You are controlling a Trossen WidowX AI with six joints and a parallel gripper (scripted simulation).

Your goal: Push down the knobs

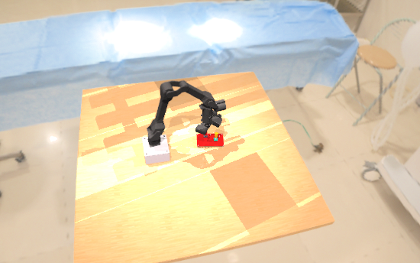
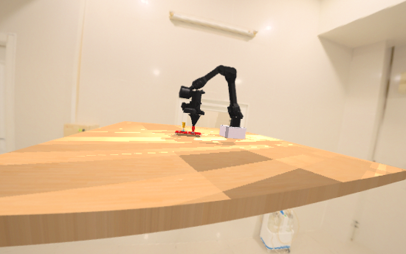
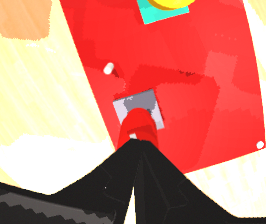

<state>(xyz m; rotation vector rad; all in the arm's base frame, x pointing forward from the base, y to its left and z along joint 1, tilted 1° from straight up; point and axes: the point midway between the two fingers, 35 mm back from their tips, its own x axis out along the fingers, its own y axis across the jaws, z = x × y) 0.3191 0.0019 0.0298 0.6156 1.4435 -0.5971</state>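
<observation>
A red circuit board (image 1: 210,144) (image 2: 179,131) (image 3: 194,130) stands on the table. A red knob (image 2: 193,128) (image 3: 138,124) is on the shaft of a grey potentiometer (image 3: 145,99). My gripper (image 2: 193,125) (image 3: 137,148) is shut, with its tips together at the top of the red knob. Whether they touch it I cannot tell for sure, and the gap under the knob is hidden. A yellow knob (image 1: 216,134) (image 2: 184,125) (image 3: 171,2) stands tall over a teal potentiometer (image 1: 215,139) (image 3: 153,14), with a gap below it in the exterior view.
The white arm base (image 1: 156,154) (image 2: 232,132) stands beside the board on the wooden table (image 1: 149,214) (image 2: 125,184). The yellow knob stands close to the gripper. White pins (image 3: 109,68) show on the board in the wrist view. A blue-draped table (image 1: 72,50) is behind.
</observation>
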